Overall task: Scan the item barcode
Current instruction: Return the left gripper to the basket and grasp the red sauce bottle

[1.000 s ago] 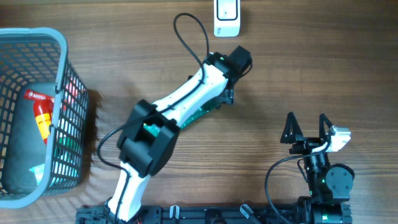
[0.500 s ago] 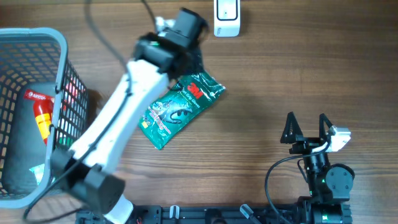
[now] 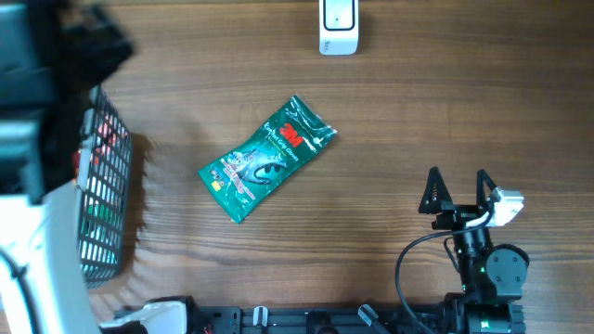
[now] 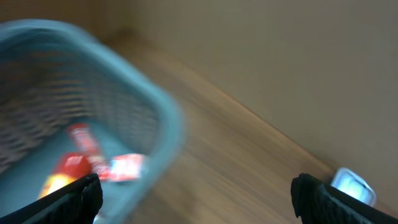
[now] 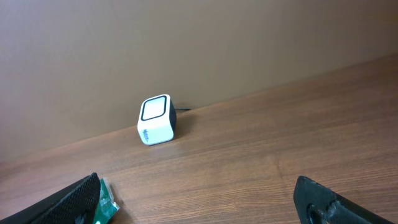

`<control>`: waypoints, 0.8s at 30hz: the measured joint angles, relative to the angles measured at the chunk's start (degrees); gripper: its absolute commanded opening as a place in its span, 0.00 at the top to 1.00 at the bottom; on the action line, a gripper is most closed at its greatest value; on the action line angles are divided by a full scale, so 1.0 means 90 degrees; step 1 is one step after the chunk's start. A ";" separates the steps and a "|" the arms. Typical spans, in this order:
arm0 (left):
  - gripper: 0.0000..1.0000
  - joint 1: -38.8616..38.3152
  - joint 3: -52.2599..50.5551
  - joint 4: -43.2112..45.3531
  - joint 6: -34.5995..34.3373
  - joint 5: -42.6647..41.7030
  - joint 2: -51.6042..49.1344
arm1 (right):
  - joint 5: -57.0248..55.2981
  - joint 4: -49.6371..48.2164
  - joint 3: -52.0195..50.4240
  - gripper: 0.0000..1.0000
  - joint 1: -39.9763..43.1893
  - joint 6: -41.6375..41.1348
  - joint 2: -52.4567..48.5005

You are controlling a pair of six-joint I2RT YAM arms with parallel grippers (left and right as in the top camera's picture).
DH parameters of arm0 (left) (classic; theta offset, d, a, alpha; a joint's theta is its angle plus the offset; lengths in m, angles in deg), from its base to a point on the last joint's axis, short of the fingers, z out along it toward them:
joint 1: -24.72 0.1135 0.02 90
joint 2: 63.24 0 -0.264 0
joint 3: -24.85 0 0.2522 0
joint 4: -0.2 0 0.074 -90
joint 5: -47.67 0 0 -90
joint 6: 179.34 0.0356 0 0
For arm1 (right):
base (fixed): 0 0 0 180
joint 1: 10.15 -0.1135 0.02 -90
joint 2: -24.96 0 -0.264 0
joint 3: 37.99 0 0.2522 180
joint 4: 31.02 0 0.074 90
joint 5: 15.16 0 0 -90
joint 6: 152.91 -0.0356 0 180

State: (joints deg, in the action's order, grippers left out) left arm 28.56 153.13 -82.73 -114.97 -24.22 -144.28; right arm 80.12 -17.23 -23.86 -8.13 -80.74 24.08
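Packet (image 3: 267, 159) lies loose, well short of the scanner (image 3: 339, 26), seemingly unscanned, while left gripper (image 4: 199, 196) and right gripper (image 3: 457, 178) both gape empty.

Overhead, the left arm (image 3: 32, 223) is a large blur at the left edge, hiding most of the basket (image 3: 107, 204). The top edge cuts the scanner (image 3: 338, 32). We cannot read the print on the green packet (image 3: 267, 160); the right wrist view shows only its corner. The left wrist view is smeared, and we see the basket's contents as red and yellow smudges.
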 measured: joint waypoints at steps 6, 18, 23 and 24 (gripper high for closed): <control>0.00 0.2217 -0.0228 -0.0556 -0.0090 -0.0527 -0.0138 | 0.0000 0.0000 0.0000 0.00 0.0000 0.0000 0.0000; 0.00 0.3815 -0.4170 0.2268 0.1350 -0.1797 -0.0476 | 0.0000 0.0002 0.0000 0.00 0.0000 0.0000 0.0000; 0.00 0.3815 -0.5362 0.3351 0.1868 -0.1712 -0.0520 | 0.0000 0.0000 0.0000 0.00 0.0000 0.0000 0.0000; 0.00 0.3815 -0.5498 0.3560 0.1957 -0.1710 -0.0539 | 0.0000 0.0000 0.0000 0.00 0.0000 0.0000 0.0000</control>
State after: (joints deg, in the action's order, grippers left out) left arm 62.90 103.65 -50.69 -97.35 -39.61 -149.13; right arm 80.12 -17.23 -23.86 -8.13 -80.74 24.08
